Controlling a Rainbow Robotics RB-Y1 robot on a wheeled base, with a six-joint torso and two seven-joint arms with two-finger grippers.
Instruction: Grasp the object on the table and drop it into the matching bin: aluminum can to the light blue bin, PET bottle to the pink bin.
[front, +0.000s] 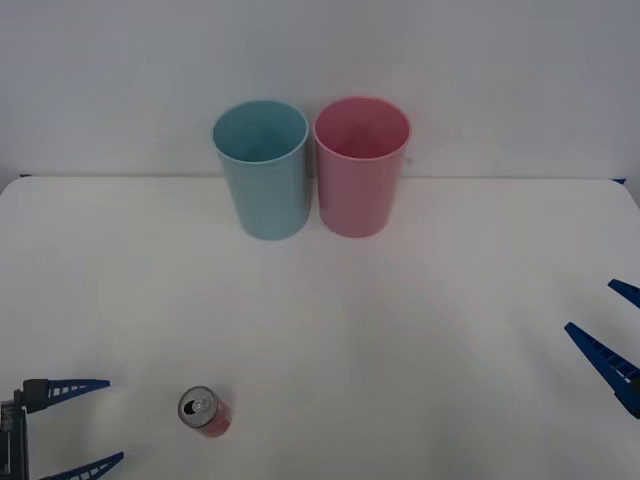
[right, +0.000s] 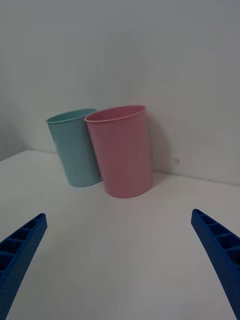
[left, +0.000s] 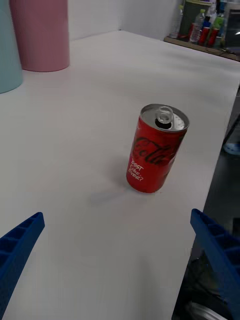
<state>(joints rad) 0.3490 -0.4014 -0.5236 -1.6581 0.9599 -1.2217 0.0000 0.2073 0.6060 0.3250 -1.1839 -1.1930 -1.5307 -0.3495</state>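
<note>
Pink bin upright on the white tabletop — light blue bin touching it, partly behind. Right hand spread wide, well short of both.

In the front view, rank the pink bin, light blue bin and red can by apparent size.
1. Pink bin and light blue bin: same shape, look alike, no clear ranking.
2. Red can: clearly smallest, though nearest the camera.
</note>
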